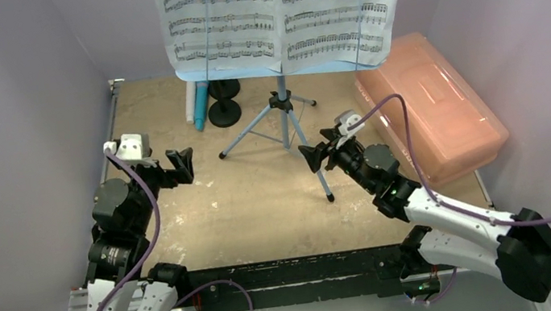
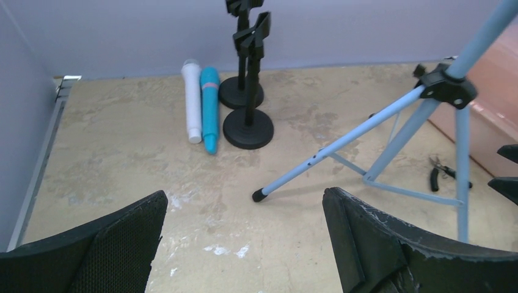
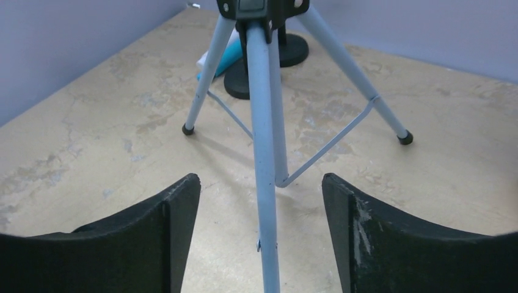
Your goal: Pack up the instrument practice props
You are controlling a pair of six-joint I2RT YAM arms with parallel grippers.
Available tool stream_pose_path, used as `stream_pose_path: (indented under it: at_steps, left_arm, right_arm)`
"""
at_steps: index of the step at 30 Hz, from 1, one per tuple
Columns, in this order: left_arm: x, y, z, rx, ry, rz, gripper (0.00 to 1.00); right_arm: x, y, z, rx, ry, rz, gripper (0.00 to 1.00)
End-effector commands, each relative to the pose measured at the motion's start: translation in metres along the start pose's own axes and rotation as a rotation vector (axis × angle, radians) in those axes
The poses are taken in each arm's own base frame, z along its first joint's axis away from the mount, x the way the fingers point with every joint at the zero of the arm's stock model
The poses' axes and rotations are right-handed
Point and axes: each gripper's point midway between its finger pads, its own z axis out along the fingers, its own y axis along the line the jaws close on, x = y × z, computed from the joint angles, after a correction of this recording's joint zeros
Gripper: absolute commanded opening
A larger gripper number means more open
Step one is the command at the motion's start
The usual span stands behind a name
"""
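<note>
The light-blue music rack [image 1: 276, 64] stands at the back on tripod legs [image 1: 294, 124], with two sheet-music pages [image 1: 279, 4] on it. A white microphone [image 2: 192, 101] and a blue microphone [image 2: 209, 108] lie side by side next to two black round-based mic holders [image 2: 247, 127] at the back left. My left gripper [image 1: 182, 165] is open and empty, left of the tripod. My right gripper [image 1: 315, 156] is open, its jaws close to the near tripod leg [image 3: 265, 183] without touching it.
A pink translucent box [image 1: 432, 105] with its lid on sits at the right by the wall. Small black-handled pliers [image 2: 441, 172] lie on the table beside it. Purple walls close in the left, back and right sides.
</note>
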Motion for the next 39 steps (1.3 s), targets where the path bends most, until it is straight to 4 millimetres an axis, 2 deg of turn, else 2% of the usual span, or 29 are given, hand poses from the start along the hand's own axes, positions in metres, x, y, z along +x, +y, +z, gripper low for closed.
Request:
stream_pose_path:
  at_steps: [1, 6, 12, 18, 23, 28, 30, 35, 39]
  left_arm:
    - [-0.055, -0.024, -0.007, 0.121, -0.124, -0.005, 0.98]
    - [-0.08, -0.04, -0.005, 0.192, -0.129, -0.016, 0.97]
    - [-0.109, -0.046, -0.002, 0.212, -0.156, -0.018, 0.97]
    - [-0.147, -0.051, -0.009, 0.225, -0.217, -0.005, 0.97]
    - [-0.173, -0.052, -0.017, 0.227, -0.276, 0.006, 0.95]
    - [-0.194, -0.058, -0.02, 0.251, -0.328, 0.013, 0.93]
    - [-0.204, -0.06, -0.019, 0.26, -0.345, 0.015, 0.93]
    - [-0.227, -0.07, -0.009, 0.302, -0.369, 0.02, 0.91]
    - [-0.241, -0.074, 0.002, 0.312, -0.383, 0.029, 0.91]
  right_arm:
    - [-0.024, -0.007, -0.013, 0.06, -0.03, 0.039, 0.78]
    - [-0.046, -0.005, -0.029, 0.06, -0.038, 0.075, 0.8]
    - [-0.077, 0.034, -0.043, -0.144, -0.023, 0.074, 0.83]
    - [-0.117, 0.085, -0.067, -0.44, -0.079, 0.014, 0.84]
    - [-0.129, 0.128, -0.081, -0.689, -0.068, -0.055, 0.84]
    - [-0.143, 0.169, -0.073, -0.759, -0.082, -0.109, 0.83]
    - [-0.158, 0.179, -0.067, -0.76, -0.114, -0.107, 0.83]
    - [-0.208, 0.191, -0.051, -0.735, -0.243, -0.094, 0.83]
    - [-0.254, 0.187, -0.035, -0.647, -0.328, -0.035, 0.83]
